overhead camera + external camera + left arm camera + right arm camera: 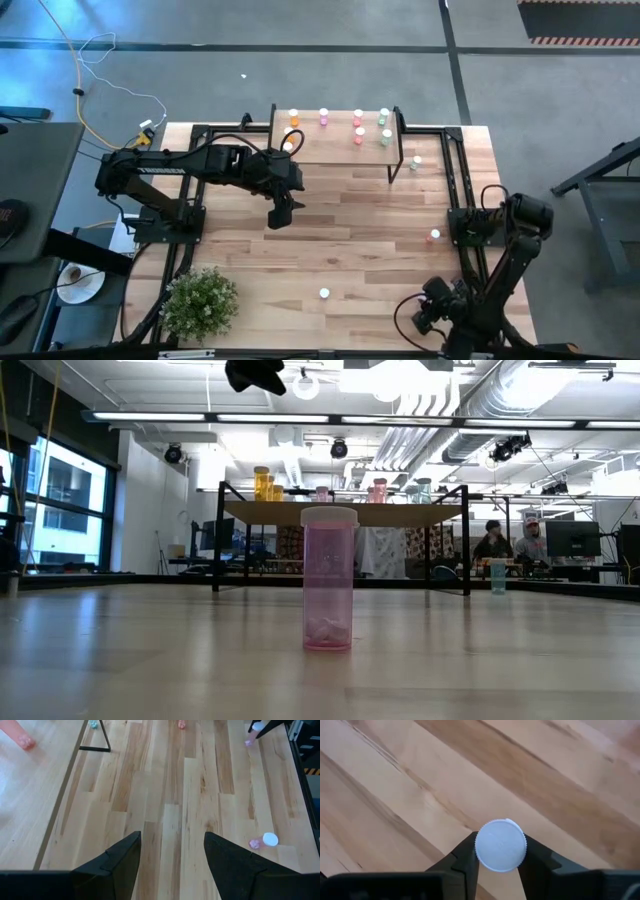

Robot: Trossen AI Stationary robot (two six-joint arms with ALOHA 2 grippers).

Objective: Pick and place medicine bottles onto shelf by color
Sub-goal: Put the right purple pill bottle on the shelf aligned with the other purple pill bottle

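Right wrist view shows the right gripper (500,857) with both fingers pressed against a white-capped bottle (500,845), grasping it near the table's (350,230) five o'clock corner (body colour hidden). Left gripper (279,217) hangs released at centre, the shelf (335,145) at twelve o'clock; a pink bottle (329,578) stands at six.

White bottle cap (500,845) between right jaws, both touching; wood tabletop (395,795) beneath.
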